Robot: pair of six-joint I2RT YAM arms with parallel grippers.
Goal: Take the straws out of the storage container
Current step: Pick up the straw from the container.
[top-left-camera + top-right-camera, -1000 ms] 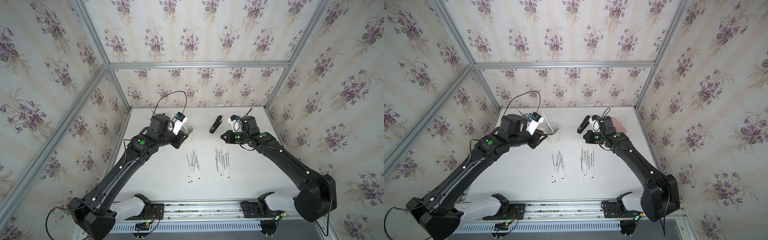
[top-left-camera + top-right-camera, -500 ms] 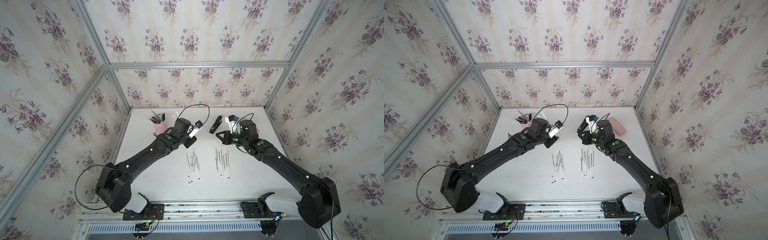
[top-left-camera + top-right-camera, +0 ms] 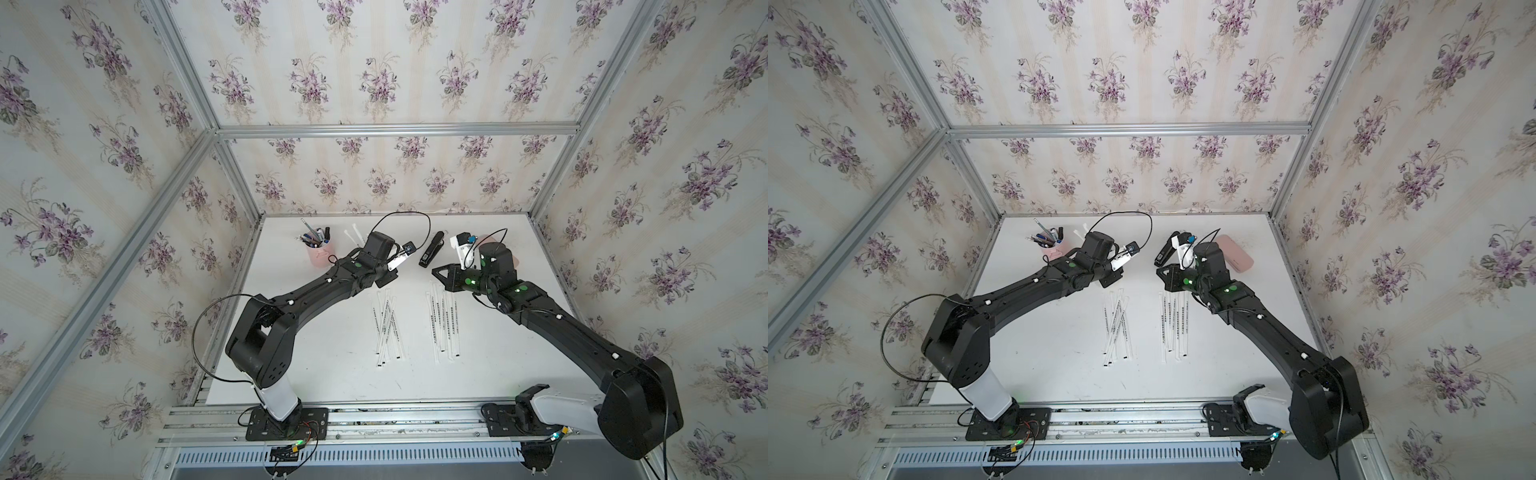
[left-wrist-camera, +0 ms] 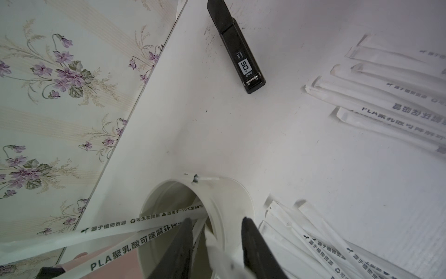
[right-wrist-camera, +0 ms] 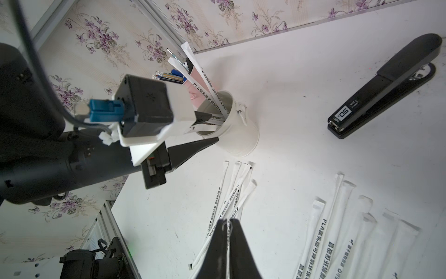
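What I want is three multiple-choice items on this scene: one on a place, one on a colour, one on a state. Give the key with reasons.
1. Where does the black stapler lie?
A. on the front rail
B. on the table, beyond the laid-out straws
C. leaning on the back wall

2. What colour is the pen cup?
A. green
B. yellow
C. pink

3. How does the storage container stand?
A. upright, with straws in it
B. tipped on its side
C. upside down

Key:
1 B: it lies flat on the white surface past the far ends of the two straw groups.
2 C: its wall shows pink.
3 A: its mouth faces up and straws lean out of it.
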